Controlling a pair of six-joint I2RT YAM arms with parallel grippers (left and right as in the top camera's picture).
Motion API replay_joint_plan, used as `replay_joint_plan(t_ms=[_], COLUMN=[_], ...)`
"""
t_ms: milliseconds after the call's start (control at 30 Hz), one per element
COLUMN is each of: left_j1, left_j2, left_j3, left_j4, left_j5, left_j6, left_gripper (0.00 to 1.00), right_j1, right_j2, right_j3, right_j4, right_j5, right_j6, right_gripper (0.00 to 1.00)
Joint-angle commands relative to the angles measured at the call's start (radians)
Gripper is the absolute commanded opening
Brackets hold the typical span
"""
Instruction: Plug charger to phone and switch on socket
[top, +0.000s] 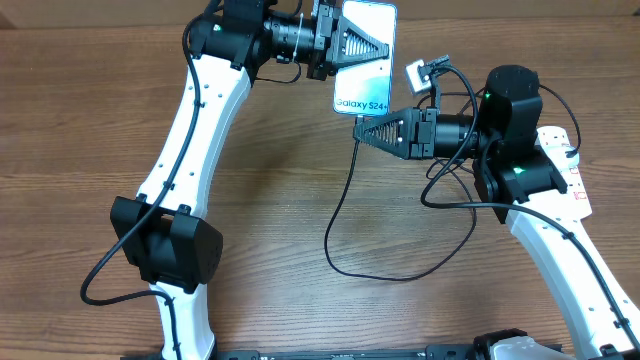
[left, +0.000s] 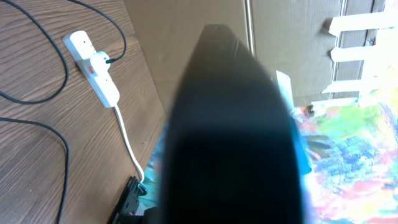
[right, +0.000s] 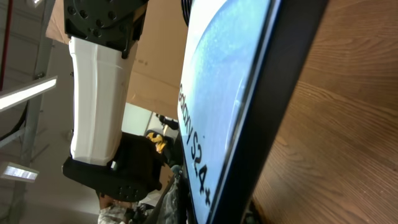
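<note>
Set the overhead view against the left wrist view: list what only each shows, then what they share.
Overhead only: the phone with its Galaxy S24 band, gripped by the left claw, and the right claw at the phone's lower edge. Left wrist only: the white plug in the socket, its white cord and a cardboard wall; a dark blur fills the middle. Both: the wooden table, the charger cable and the socket's red marks.
</note>
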Motion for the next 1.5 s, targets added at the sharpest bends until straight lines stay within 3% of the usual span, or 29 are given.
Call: replay_joint_plan(t_ms=[0, 367, 933, 1000, 1033, 1067, 1200, 1467], left_j1=[-0.052, -0.052, -0.074, -0.074, -0.074, -0.074, -0.061, -0.036], left_j2=[-0.010, -0.010, -0.010, -0.010, -0.010, -0.010, -0.010, -0.010], left_j3=[0.014, 0.014, 0.014, 0.014, 0.014, 0.014, 0.014, 0.013], left_j4=[-0.016, -0.162, -0.176, -0.176, -0.176, -0.176, -0.173, -0.196], left_j5=[0.134, 0.146, 0.126, 0.123, 0.123, 0.123, 0.123, 0.132], left_j6=[0.060, 0.190, 0.192, 0.194, 0.196, 0.197, 0.225, 0.451], left_gripper=[0.04, 0.04, 0.04, 0.04, 0.04, 0.04, 0.04, 0.04], right_j1=[-0.005, -0.005, -0.005, -0.005, -0.005, -0.007, -0.041, -0.136], right_j2=[0.019, 0.056, 0.072, 0.072, 0.072, 0.072, 0.072, 0.072], right_j3=[0.002, 0.002, 0.002, 0.002, 0.002, 0.002, 0.002, 0.002], right_j4=[0.025, 0.152, 0.158, 0.158, 0.159, 0.159, 0.158, 0.185], right_j5=[0.076, 0.051, 0.125, 0.125, 0.125, 0.125, 0.104, -0.098], right_j6=[0.003, 0.082, 0.101, 0.100, 0.100, 0.097, 0.097, 0.041], right_gripper=[0.04, 0.04, 0.04, 0.66, 0.87, 1.00, 1.00, 1.00])
